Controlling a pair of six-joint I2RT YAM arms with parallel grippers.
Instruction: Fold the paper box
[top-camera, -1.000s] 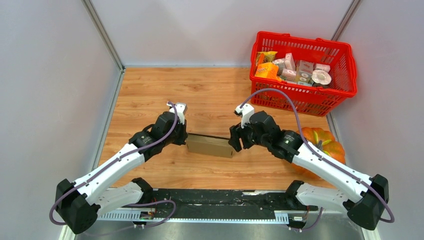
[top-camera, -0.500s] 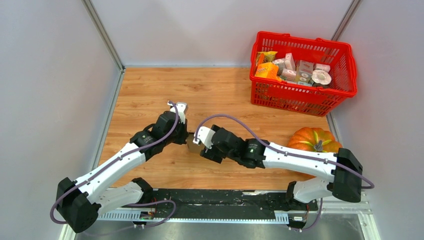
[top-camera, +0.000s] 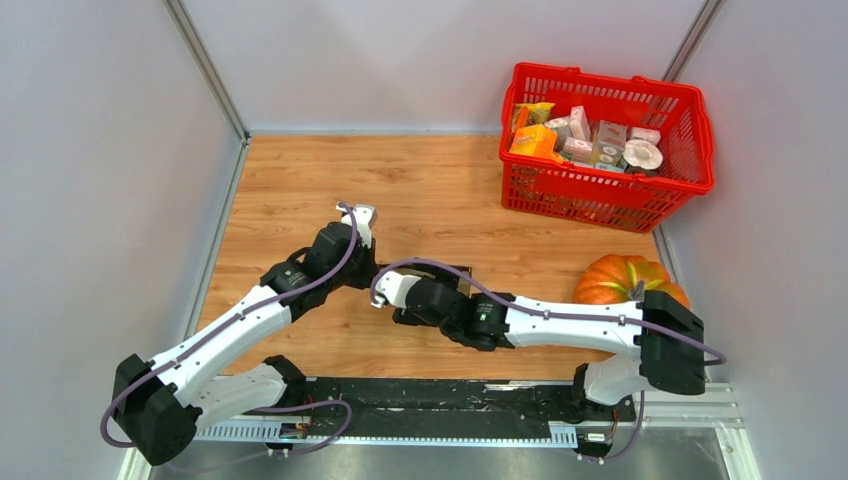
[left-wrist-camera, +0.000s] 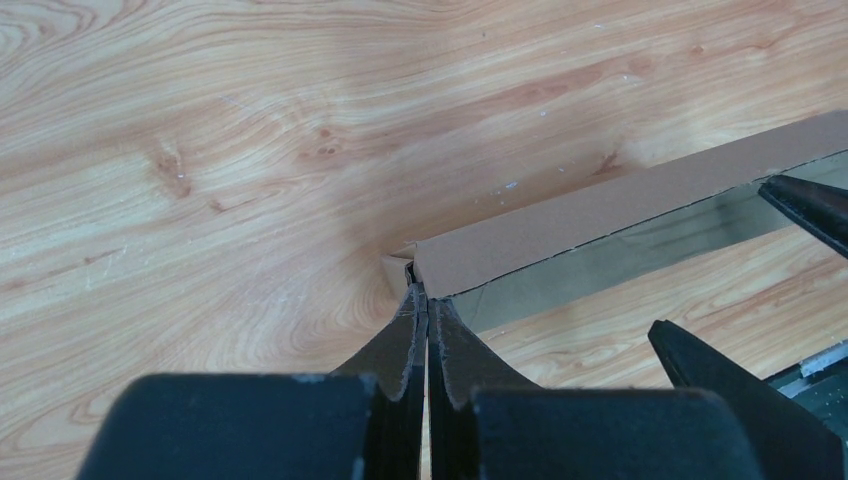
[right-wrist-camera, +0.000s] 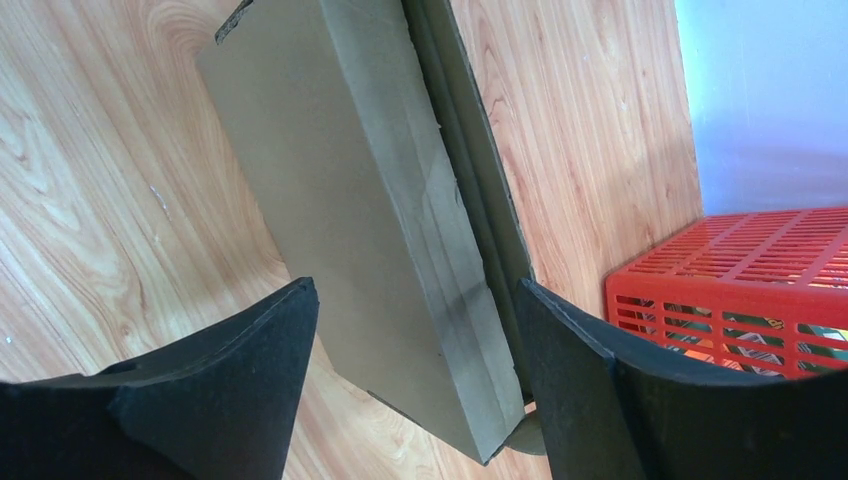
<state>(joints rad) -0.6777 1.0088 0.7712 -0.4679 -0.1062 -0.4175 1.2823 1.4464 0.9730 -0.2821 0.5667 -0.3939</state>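
paper box (right-wrist-camera: 380, 220) inside the wide-spread right gripper (right-wrist-camera: 415, 290) — corner in left gripper (left-wrist-camera: 420, 300)

top: high, rear, looking down | wrists: close, low, oblique | both wrists share: paper box (right-wrist-camera: 380, 230)

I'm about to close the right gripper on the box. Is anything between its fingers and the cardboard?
Nothing visible is in the way. In the right wrist view the right gripper stands open astride the paper box, one finger on each side, with only bare table in between. The left gripper pinches a corner of the box, outside that gap.
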